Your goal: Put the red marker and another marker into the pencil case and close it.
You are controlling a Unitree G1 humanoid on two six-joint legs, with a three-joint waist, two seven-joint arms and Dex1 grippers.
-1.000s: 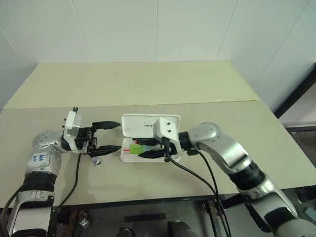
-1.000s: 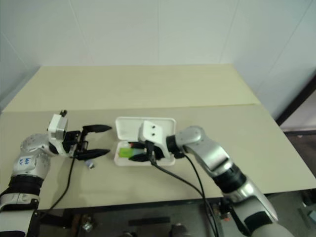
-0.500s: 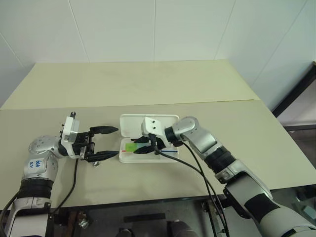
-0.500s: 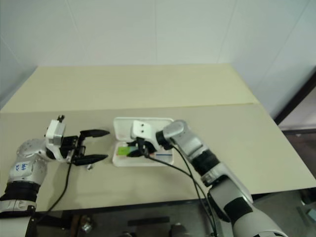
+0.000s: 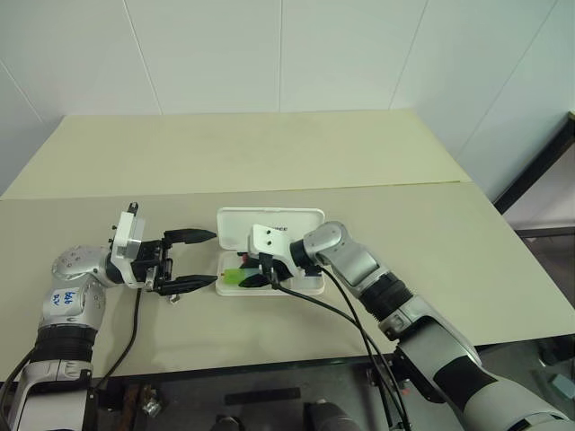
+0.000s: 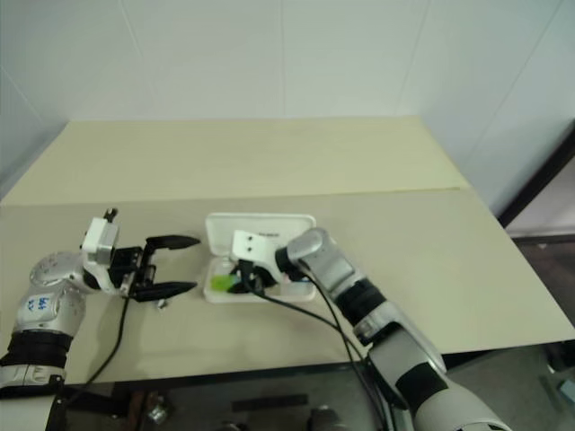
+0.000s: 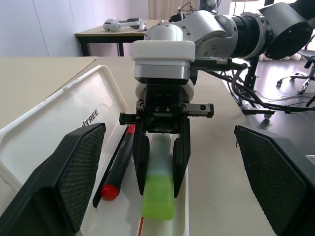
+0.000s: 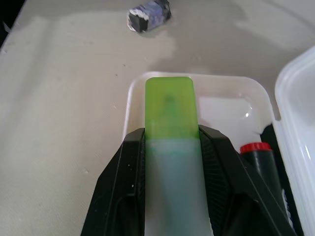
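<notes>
Step in hand: placing the second marker; the red marker (image 7: 117,167) already lies in the tray of the pencil case (image 5: 305,218), whose lid stands open toward 12 o'clock.
Right gripper (image 5: 254,278): fingers clamped on the barrel of the green highlighter (image 7: 158,192), green cap end leading toward 9 o'clock.
Highlighter's place: over the tray's 9 o'clock end, just beside the red marker and roughly parallel to it; I cannot tell whether it touches the tray floor.
Left gripper (image 5: 191,260): fingers wide apart and holding nothing, near the case's 9 o'clock end.
Stray item: a small dark scrap (image 8: 148,14) sits on the table (image 5: 269,148) beyond the case's 9 o'clock rim.
Next move, as I judge it: let the highlighter settle flat in the tray, release, draw clear, then swing the lid down toward 6 o'clock.
Care needed: keep the cap inside the rim so the lid can shut.
</notes>
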